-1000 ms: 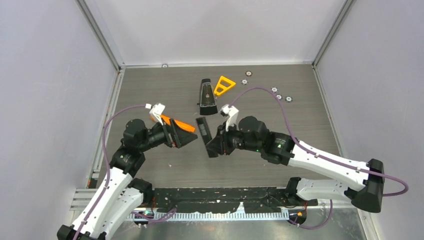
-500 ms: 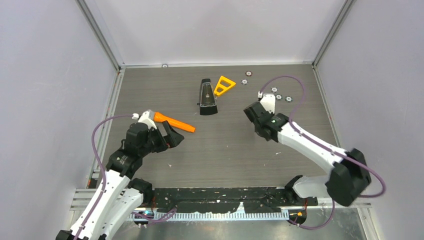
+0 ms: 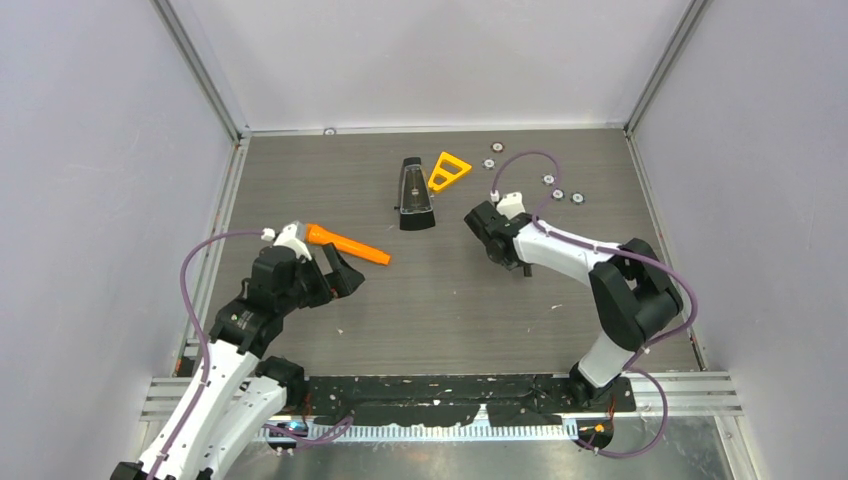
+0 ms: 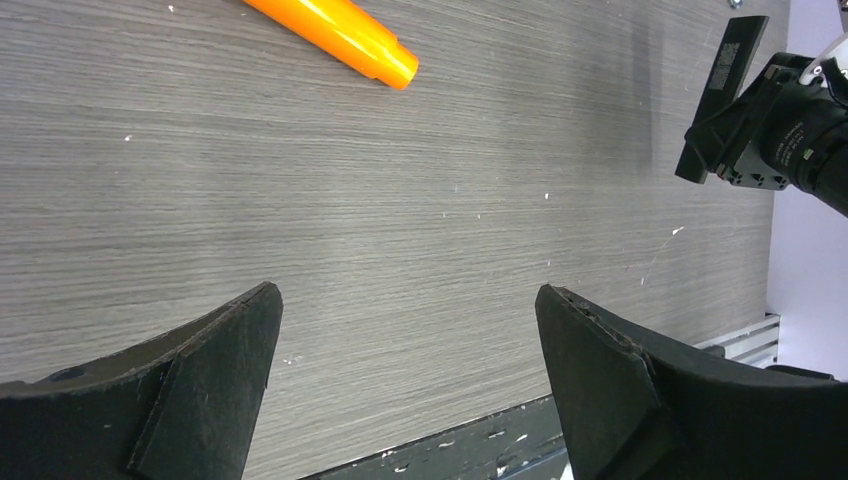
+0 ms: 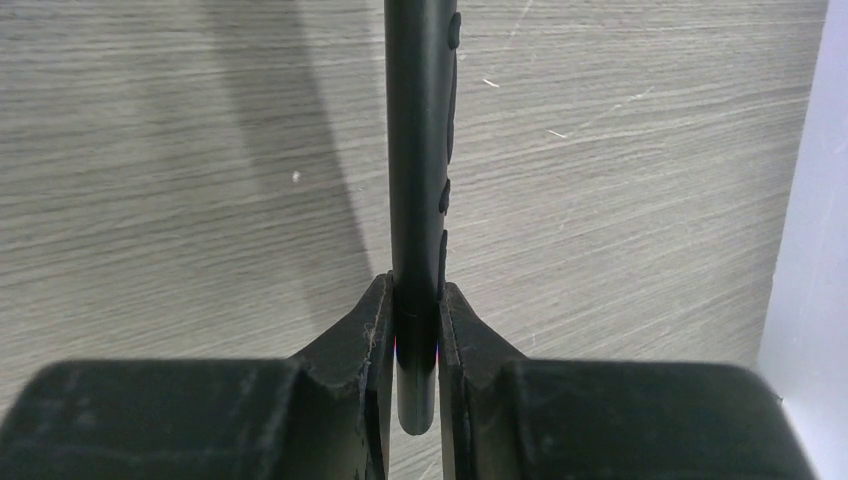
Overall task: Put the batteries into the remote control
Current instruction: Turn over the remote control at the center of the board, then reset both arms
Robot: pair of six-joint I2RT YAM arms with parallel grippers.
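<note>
Black and slim, the remote control (image 5: 420, 150) is pinched edge-on between the right gripper's (image 5: 415, 305) closed jaws, held off the wood-grain table (image 3: 450, 310) right of centre. The left gripper (image 4: 405, 300) hangs well above the table, jaws spread wide, holding nothing — an orange tool (image 4: 335, 30) lies just beyond.

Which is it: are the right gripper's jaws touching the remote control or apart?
Touching. In the right wrist view the right gripper has its jaws pressed against both sides of the remote control, no gap.
</note>
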